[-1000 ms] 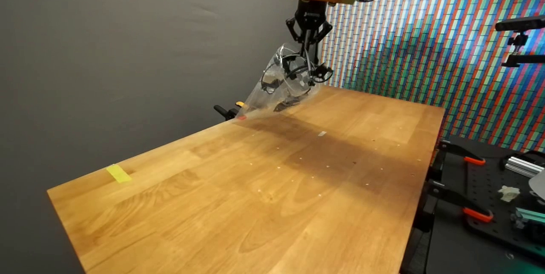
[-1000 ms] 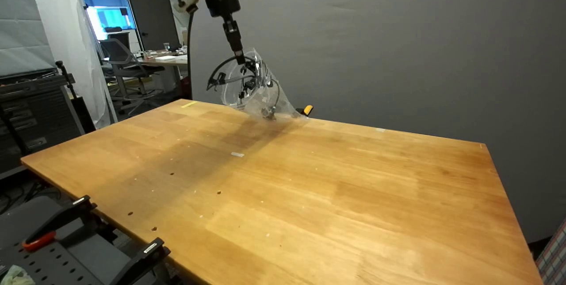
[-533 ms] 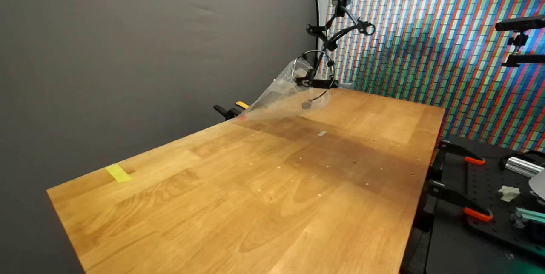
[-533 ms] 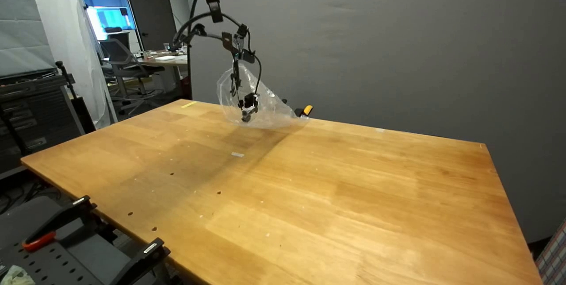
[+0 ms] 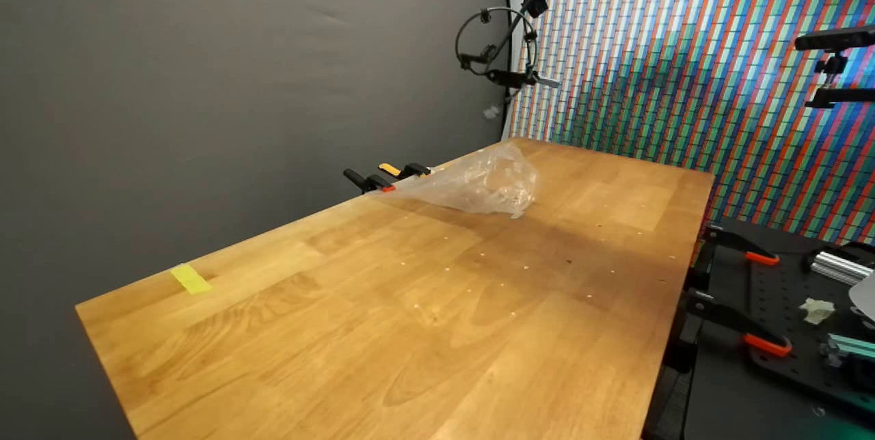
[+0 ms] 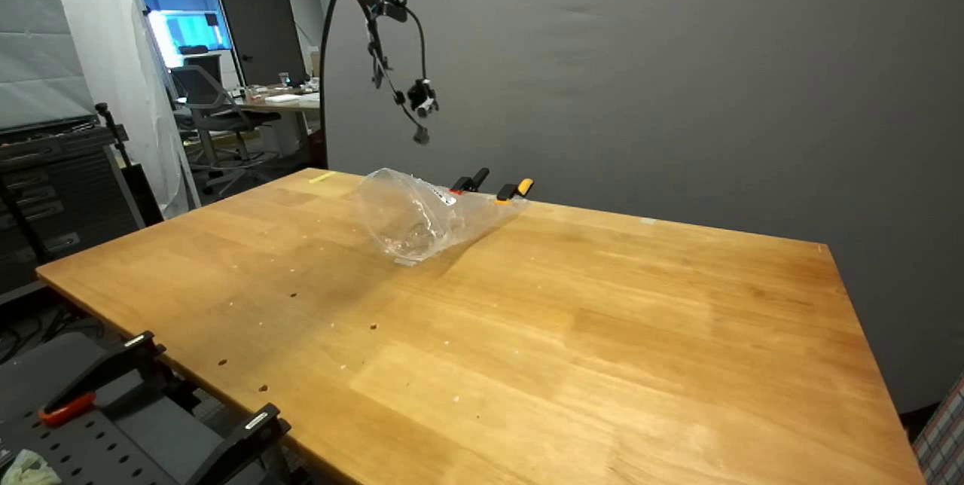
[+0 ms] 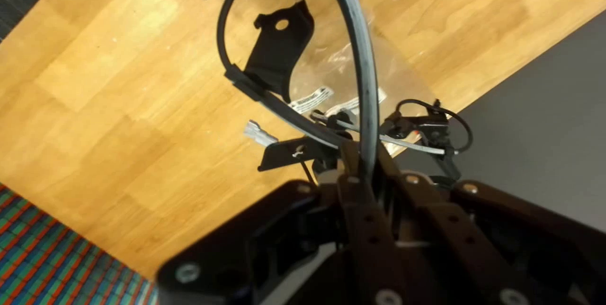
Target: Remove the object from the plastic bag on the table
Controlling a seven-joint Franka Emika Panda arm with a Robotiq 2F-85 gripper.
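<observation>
A strip of yellow tape (image 5: 191, 279), at left in an exterior view, lies on the smooth, grained wood of the table (image 5: 328, 344). Along the same long edge, clamps (image 5: 375, 182) in black and yellow sit by the narrow end of a clear, crinkled plastic bag (image 5: 472, 184), slumped into a rough cone with its wide end to the right. Above the bag, and apart from it in both exterior views, hangs the cable harness (image 5: 539, 7), a tangle of thin loops, connectors and flat brackets, partly before a striped, multicoloured backdrop (image 5: 629, 112). A broad stretch of wood separates the bag from the right-hand edge, where orange-padded clamps (image 5: 738, 325) stand. In the wrist view, the gripper (image 7: 368, 153) is closed on a grey-sleeved cable of the harness, one finger to either side, the rest dangling over the table.
</observation>
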